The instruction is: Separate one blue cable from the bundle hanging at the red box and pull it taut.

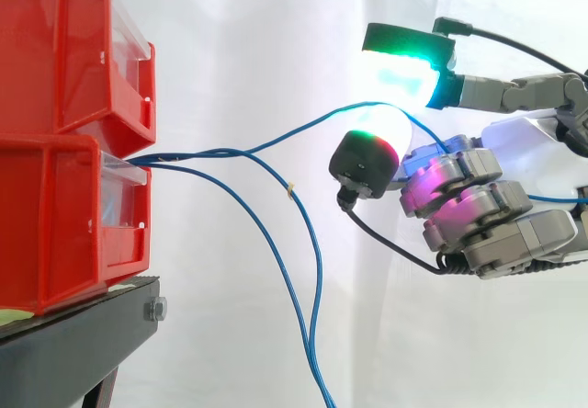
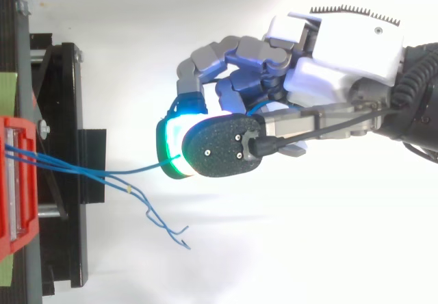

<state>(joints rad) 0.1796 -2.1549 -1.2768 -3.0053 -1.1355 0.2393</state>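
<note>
Separation looks done: one blue cable is pinched by the hand's fingers, right of the red box; slack is not yet pulled out.

No legible text, numeral, label or sign stands on the red bins, the black stand, the blue cable or the hand.

Hand enters from the right, palm side facing left. One finger reaches out level on top, its pad glowing cyan-green. Lower fingers curled inward, lit magenta. Arm wrist trails off right. Blue cable pinched under the top pad.
</note>
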